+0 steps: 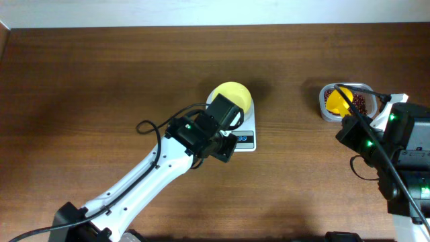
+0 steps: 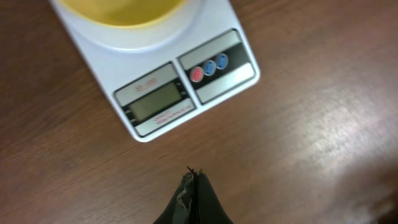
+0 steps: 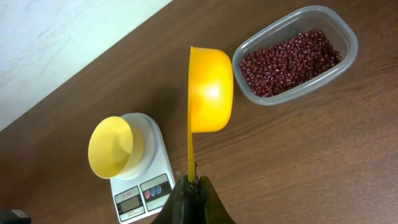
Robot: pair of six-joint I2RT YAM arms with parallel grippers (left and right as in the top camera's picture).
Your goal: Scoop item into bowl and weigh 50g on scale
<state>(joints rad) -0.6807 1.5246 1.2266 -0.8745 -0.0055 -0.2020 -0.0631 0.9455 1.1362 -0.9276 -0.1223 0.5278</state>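
The pale-yellow bowl [image 1: 234, 96] [image 3: 112, 146] [image 2: 124, 11] stands on the white scale [image 1: 246, 139] [image 2: 186, 93] [image 3: 144, 186], and I see no beans in it. Dark reddish-brown beans, the item [image 3: 287, 57] [image 1: 359, 102], fill a clear container [image 3: 345, 31] [image 1: 324, 107] at the right. My right gripper [image 3: 191, 180] [image 1: 354, 126] is shut on the handle of a yellow scoop [image 3: 211, 90] [image 1: 340, 101], held on edge beside the container. My left gripper [image 2: 194, 177] [image 1: 215, 131] is shut on nothing, above the table at the scale's display end.
The brown wooden table [image 1: 101, 74] extends left and behind the scale. A pale wall edge [image 3: 56, 37] runs along the far side. The left arm's cable [image 1: 151, 126] loops beside its wrist.
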